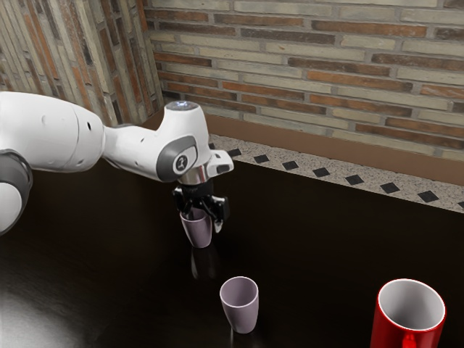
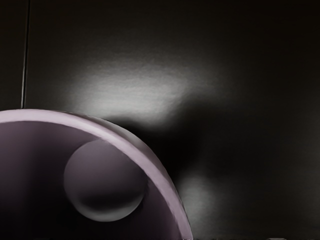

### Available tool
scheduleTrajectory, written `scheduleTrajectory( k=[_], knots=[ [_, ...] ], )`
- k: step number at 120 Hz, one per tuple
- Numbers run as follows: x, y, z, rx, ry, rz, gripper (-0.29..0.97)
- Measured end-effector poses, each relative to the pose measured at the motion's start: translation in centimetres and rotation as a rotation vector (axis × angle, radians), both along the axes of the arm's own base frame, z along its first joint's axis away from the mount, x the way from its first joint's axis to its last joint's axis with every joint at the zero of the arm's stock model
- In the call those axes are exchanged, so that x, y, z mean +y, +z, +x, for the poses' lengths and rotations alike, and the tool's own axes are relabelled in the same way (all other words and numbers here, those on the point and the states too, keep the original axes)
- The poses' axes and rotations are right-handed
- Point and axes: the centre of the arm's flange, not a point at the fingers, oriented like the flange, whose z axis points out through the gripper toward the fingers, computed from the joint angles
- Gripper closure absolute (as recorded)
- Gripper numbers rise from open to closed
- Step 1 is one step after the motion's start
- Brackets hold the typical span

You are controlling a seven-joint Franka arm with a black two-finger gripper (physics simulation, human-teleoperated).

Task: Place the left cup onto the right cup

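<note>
The black two-finger hand [image 1: 202, 214] is open at the rim of a small, tapered, matte mauve cup [image 1: 197, 232], not yet gripping it; the cup stands upright with its mouth to the hand. A rim grip suits the job: it leaves the cup's base and lower wall free, which is the part that must go onto or into the other cup.

The landmark is the second mauve cup [image 1: 239, 303], an identical tapered one standing upright and alone on the glossy dark table [image 1: 326, 239]. The cup at the hand is up the exterior view and to its left from that landmark, near but apart from it, with bare table between them. Whether the base of the cup at the hand is clear of the table I cannot tell; its dark reflection lies just beneath it.

The wrist view looks down into the cup at the hand, its round bottom plainly visible, so the hand appears to sit almost straight over it.

A tall, glossy red mug [image 1: 408, 315] with a white inside stands well to the exterior view's right of the landmark cup, outside the path between the two.

By my judgement the carry across is yet to be made; the stacking needs enough height to pass over the landmark's rim.
</note>
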Motion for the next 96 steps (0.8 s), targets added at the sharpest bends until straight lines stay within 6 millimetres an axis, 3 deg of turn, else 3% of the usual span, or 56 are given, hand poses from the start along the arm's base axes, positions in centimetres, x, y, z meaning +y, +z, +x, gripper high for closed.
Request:
scheduleTrajectory(
  k=[22,39,63,96],
  knots=[
    [0.01,-0.09,0.02,-0.006,0.018,-0.008,0.51],
    [0.03,-0.15,0.00,-0.008,0.026,-0.007,0.67],
    [-0.01,-0.09,0.02,-0.011,0.033,-0.002,0.76],
    [-0.45,0.27,0.01,-0.016,0.038,0.004,0.78]
  ],
)
